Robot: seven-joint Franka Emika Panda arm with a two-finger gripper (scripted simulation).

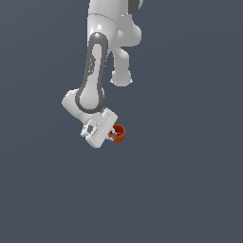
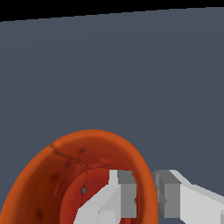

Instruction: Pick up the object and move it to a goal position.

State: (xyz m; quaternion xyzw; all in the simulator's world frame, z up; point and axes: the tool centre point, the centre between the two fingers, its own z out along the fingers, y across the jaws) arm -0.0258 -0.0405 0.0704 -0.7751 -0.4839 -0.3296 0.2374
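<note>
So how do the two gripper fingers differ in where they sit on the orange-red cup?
One finger sits inside the cup, against its darker red inner wall; the other finger sits outside, against the grey background. The inner finger is partly framed by the rim; the outer one is cut off by the picture's edge. Both are white with grey pads, pinching the same wall section.

The exterior view looks from far off and high up, down on the white arm (image 1: 97, 71) and the gray floor (image 1: 190, 190). The wrist view sits very close behind the gripper (image 2: 144, 199). Both views share the orange cup (image 1: 118, 134) (image 2: 52, 175).
</note>
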